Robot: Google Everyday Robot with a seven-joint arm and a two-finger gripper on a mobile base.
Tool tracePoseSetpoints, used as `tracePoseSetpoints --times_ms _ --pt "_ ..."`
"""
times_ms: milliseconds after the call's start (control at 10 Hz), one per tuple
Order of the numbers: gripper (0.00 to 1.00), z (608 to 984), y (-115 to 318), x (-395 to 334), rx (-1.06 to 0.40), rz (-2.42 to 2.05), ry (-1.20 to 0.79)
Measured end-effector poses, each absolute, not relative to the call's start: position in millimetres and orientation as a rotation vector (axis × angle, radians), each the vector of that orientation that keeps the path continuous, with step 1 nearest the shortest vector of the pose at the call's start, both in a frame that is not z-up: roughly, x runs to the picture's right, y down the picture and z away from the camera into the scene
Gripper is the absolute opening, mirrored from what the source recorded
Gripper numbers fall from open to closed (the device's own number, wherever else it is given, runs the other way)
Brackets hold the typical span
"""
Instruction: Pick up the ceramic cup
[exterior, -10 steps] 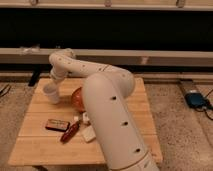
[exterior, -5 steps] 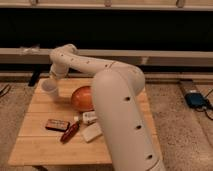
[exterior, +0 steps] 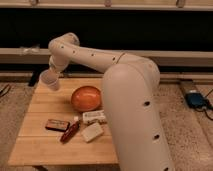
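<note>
Arm [exterior: 125, 85]: large white jointed arm; enters at lower right, rises, then reaches left across the table's far-left corner.
Gripper [exterior: 50, 75]: at the arm's far end, over the table's far-left corner; pressed together, holding the cup.
Cup [exterior: 49, 80]: small, white, round; tilted, at the arm's tip, seemingly raised above the table's far-left corner; well left of the bowl.
Table [exterior: 35, 145]: light wooden slats; stands on a speckled floor.
Bowl [exterior: 86, 98]: orange, dome-shaped, mouth down; near the table's middle, just beside the arm's upright segment.
Packet [exterior: 94, 117]: white, flat, printed label; just in front of the bowl.
Block [exterior: 92, 132]: white, rectangular; in front of the packet, turned slightly.
Red object [exterior: 70, 132]: long, thin, dark red; lies slantwise, left of the block.
Dark bar [exterior: 57, 124]: flat, dark, rectangular wrapper; left of the red object, touching or nearly so.
Blue device [exterior: 195, 99]: on the floor, right of the arm, cable attached.
Backdrop: dark wall band, pale ledge running behind the table.
</note>
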State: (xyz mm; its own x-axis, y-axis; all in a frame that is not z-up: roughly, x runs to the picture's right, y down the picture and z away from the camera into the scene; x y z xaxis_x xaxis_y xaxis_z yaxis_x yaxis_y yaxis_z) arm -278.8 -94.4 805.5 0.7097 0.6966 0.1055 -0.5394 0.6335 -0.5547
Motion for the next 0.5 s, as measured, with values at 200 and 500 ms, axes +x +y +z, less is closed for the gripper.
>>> tracePoseSetpoints --times_ms 200,500 --pt "0.0 804.3 -93.0 -282.8 -0.523 0.715 -0.329" --pt "0.0 804.5 -93.3 -282.2 -0.523 0.716 -0.329"
